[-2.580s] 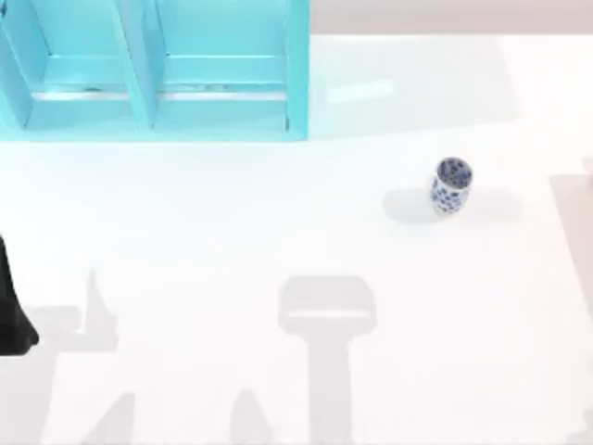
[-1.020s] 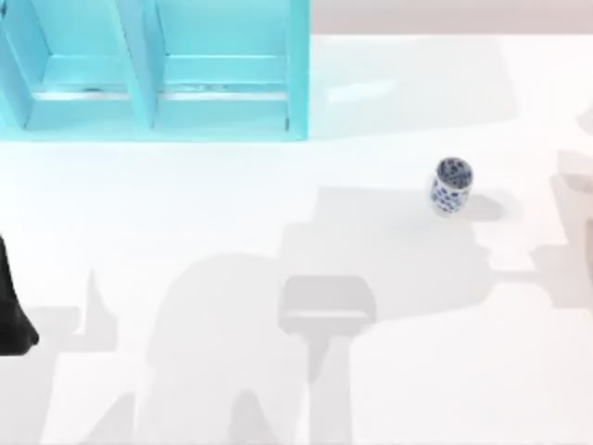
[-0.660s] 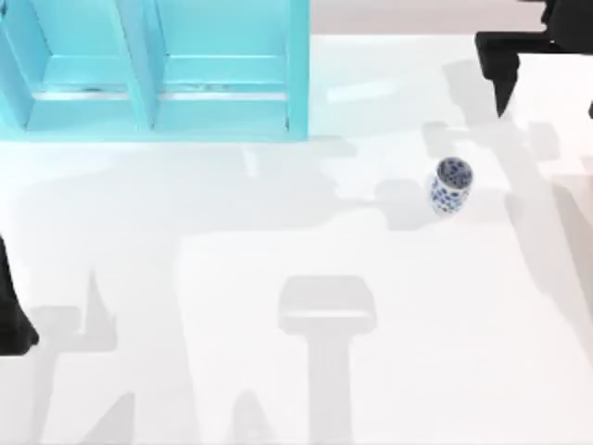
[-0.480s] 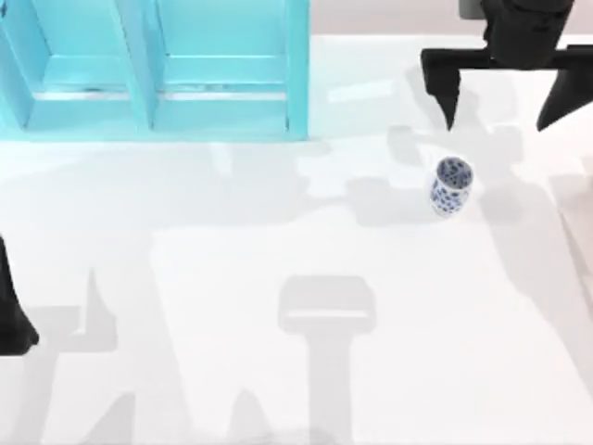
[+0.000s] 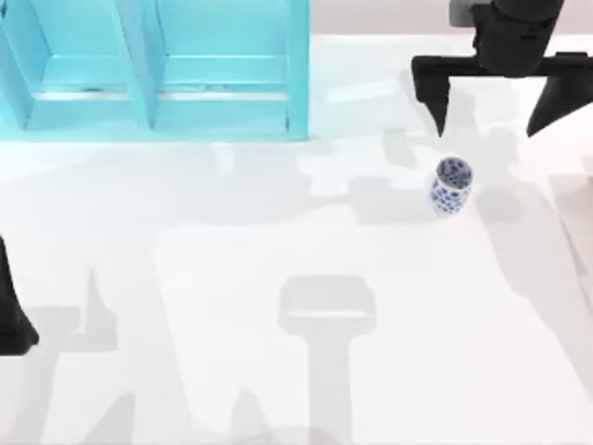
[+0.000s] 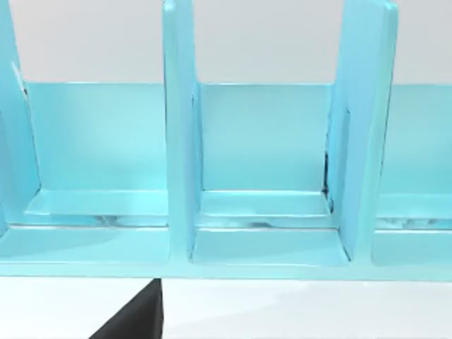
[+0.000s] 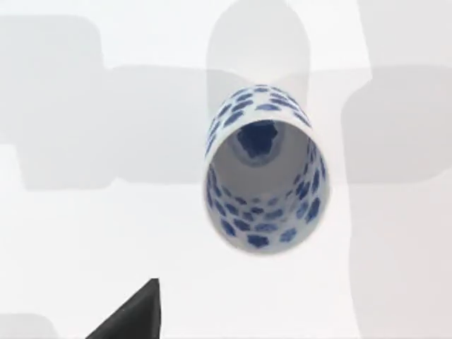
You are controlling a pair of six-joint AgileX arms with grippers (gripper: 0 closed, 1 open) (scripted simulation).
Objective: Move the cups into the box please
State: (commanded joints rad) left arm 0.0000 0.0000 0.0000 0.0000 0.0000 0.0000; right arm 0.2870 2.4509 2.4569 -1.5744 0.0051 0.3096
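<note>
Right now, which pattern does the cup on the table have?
White with dark-blue floral spots; the cup shows best in the right wrist view.

The cup (image 5: 451,186) looks glazed and smooth, the box (image 5: 298,69) glossy, the table (image 5: 278,371) matt.
</note>
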